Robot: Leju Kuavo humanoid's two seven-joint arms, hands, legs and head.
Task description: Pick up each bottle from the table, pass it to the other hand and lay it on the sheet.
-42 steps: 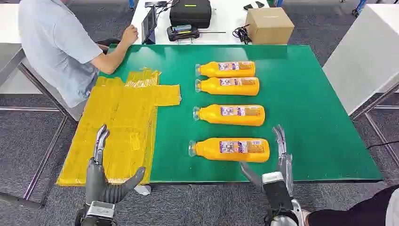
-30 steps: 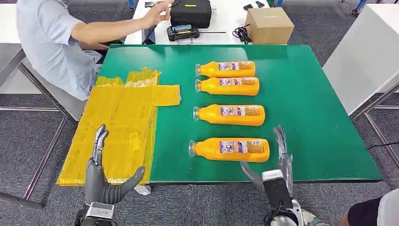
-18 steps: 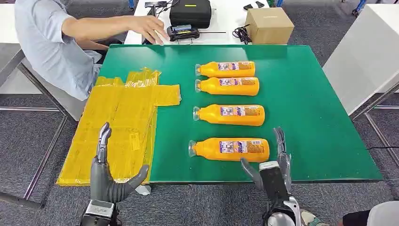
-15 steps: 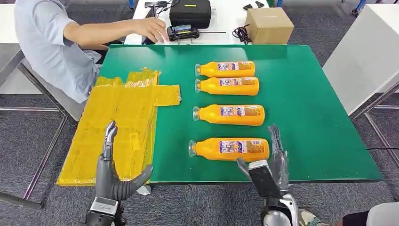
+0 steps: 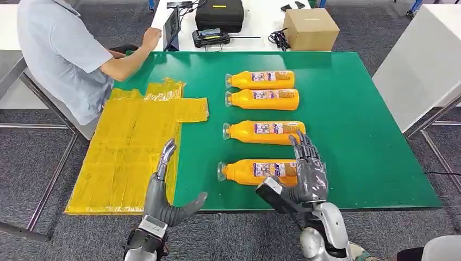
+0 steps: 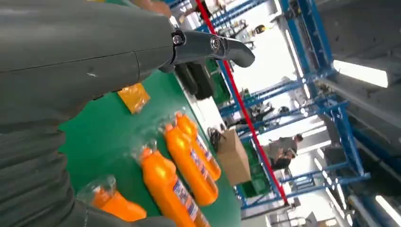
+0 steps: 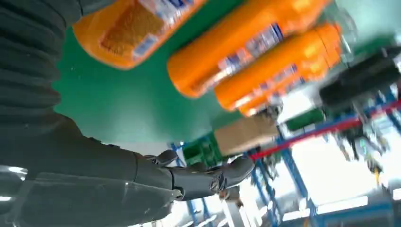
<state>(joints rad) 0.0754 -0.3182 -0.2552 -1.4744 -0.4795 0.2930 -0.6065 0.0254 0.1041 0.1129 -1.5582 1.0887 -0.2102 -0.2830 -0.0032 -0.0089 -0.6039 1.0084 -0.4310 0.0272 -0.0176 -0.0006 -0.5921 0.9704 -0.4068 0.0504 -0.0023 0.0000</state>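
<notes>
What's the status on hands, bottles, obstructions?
Both hands open: right hand over nearest bottle, left hand waiting. Sheet bare. Nothing blocking.

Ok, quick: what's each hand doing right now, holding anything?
Left hand: open, holds nothing, near the table's front edge.
Right hand: open, fingers spread over the nearest orange bottle, not gripping it yet.

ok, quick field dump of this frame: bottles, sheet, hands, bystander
bottles: four orange bottles lying on the green table, caps toward the sheet
nearest bottle: partly behind the right hand
sheet: yellow, bare, over the table's left edge
left hand: holds nothing, fingers apart, at the near edge
right hand: fingers spread over the nearest bottle; contact unclear
person: seated at far left
</notes>
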